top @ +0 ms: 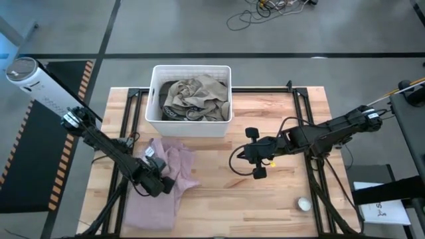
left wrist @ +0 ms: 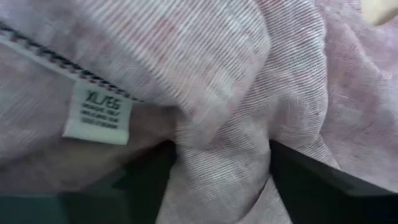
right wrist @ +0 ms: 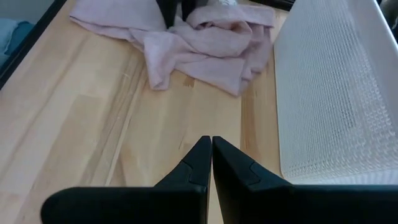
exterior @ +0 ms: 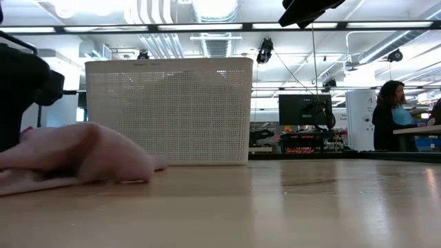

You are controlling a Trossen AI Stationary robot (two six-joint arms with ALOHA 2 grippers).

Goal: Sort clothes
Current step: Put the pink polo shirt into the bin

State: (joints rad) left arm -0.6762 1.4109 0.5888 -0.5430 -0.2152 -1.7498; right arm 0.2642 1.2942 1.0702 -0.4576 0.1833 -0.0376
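Observation:
A pale pink shirt (top: 169, 179) lies crumpled on the near left of the wooden table; it also shows in the low view (exterior: 76, 162) and the right wrist view (right wrist: 205, 43). My left gripper (top: 158, 180) is down on it and closing on its cloth. A white size label (left wrist: 96, 112) shows on the shirt. Khaki-tan and dark olive garments (top: 192, 99) lie in the white plastic bin (top: 156, 119) at the table's far middle. My right gripper (top: 256, 159) is shut and empty, above the table's middle, right of the shirt. My left gripper has a bunched fold of the pink shirt (left wrist: 217, 168) between its two fingers (left wrist: 149, 183), several layers gathered together. The fingers come from above, slanting down. The shirt lies on the table around the fingers, slack.
The bin's mesh wall (right wrist: 329, 93) stands close to my right gripper on its far side. A small white round object (top: 303, 204) lies near the table's near right corner. Bare wood (top: 226, 206) lies between the two grippers. A person (exterior: 389, 114) stands in the room beyond.

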